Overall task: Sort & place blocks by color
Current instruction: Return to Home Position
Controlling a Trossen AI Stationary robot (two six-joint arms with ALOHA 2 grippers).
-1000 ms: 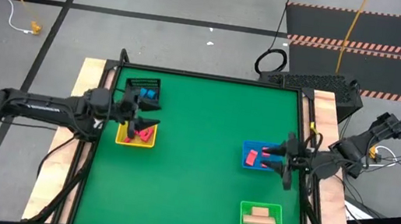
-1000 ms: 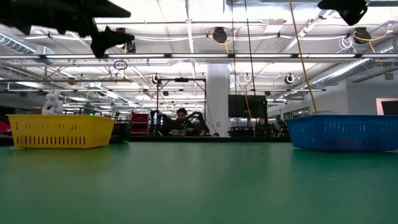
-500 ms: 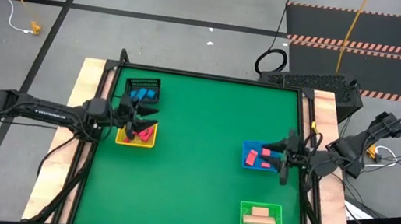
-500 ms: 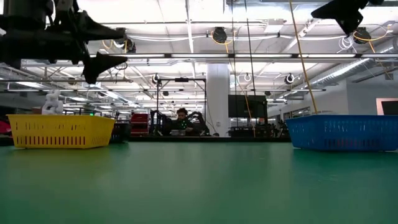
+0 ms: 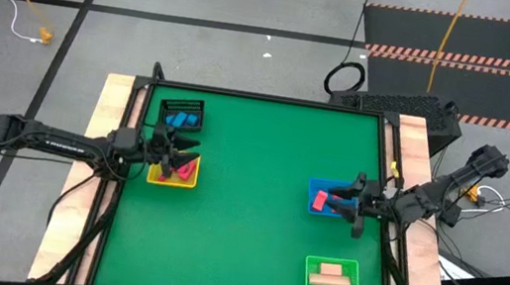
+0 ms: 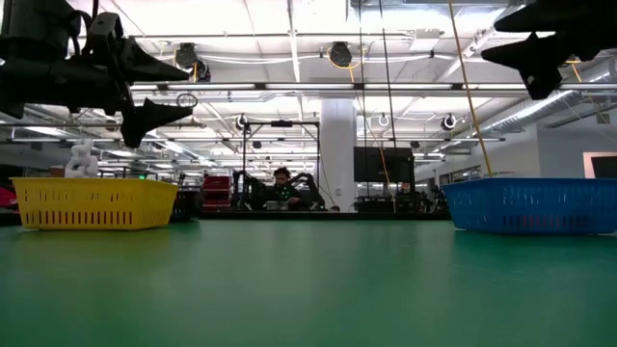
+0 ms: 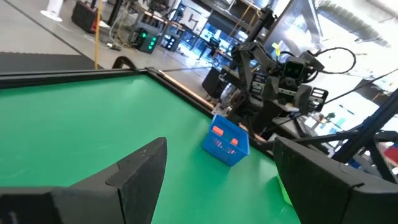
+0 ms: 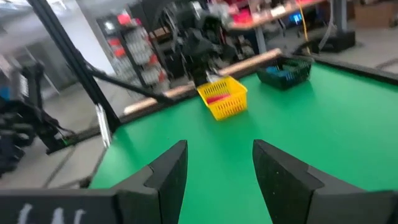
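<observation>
The left tool [image 5: 176, 154] hangs in the air over the yellow tray [image 5: 152, 177] at the counter's [image 5: 244, 221] left edge, clear of its rim in the low view. Its two fingers [image 7: 140, 169] are spread wide apart, with nothing between them. Red blocks [image 5: 184, 168] lie inside the yellow tray, partly hidden under the tool from above. Just beyond that tray, toward the far edge, stands the black wire basket [image 5: 183, 105], with blue blocks [image 5: 183, 119] in it.

The right tool [image 5: 351, 197] is raised over the blue tray [image 5: 315, 185] near the counter's right edge. It sits high above the tray in the low view. Its fingers [image 8: 166, 169] are also spread, holding nothing. A red block [image 5: 319, 201] rests in the blue tray on the side away from the arm; part of the rest of the tray's inside is covered by the tool.

Nearer the front edge on the right, well apart from the blue tray, the green tray [image 5: 312, 262] holds pale tan bars [image 5: 329, 281] laid side by side. No blocks lie loose on the green surface between the trays.

In the room behind the counter, a person [image 6: 281, 182] sits among dark equipment, far off and small.
</observation>
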